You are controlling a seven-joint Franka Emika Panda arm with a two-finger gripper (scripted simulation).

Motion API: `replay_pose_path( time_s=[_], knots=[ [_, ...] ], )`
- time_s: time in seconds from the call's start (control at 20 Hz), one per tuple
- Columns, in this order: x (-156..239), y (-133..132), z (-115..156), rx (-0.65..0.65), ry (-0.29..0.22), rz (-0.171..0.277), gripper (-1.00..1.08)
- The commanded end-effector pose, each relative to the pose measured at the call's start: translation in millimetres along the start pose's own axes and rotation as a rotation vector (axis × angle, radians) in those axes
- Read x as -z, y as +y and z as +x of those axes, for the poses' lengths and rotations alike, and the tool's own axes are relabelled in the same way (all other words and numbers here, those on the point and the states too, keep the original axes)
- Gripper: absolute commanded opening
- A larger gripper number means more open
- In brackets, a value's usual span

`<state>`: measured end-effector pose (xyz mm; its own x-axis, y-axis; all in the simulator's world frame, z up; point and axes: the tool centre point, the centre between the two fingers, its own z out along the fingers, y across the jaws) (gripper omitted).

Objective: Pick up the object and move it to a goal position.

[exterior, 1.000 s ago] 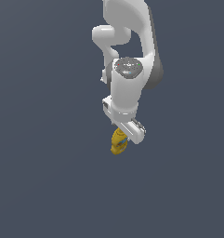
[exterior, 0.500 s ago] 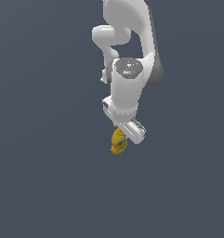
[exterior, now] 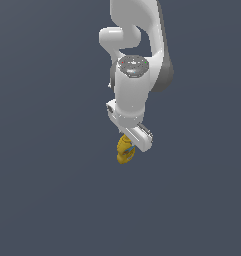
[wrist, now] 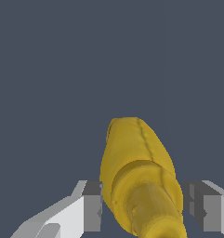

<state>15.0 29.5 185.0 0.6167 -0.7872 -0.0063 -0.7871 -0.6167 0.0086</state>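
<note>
Meanwhile, little has changed over the last second: the object (exterior: pixel 124 150) hangs in the same spot just under the gripper (exterior: pixel 128 148), below the white arm (exterior: pixel 137 75). In the wrist view the object (wrist: pixel 139 179) fills the space between the fingers (wrist: pixel 92 207); the jaws seem clamped on it, though the right-hand contact is unclear. I judge the carry stalled or very slow.
</note>
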Motion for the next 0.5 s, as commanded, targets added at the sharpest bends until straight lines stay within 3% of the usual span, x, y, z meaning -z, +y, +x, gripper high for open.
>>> replay_pose_path(
  time_s=[0.0,0.45],
  knots=[
    [19,5,8,-0.001,0.006,0.009,-1.0],
    [67,29,28,-0.001,0.006,0.009,-1.0]
  ],
)
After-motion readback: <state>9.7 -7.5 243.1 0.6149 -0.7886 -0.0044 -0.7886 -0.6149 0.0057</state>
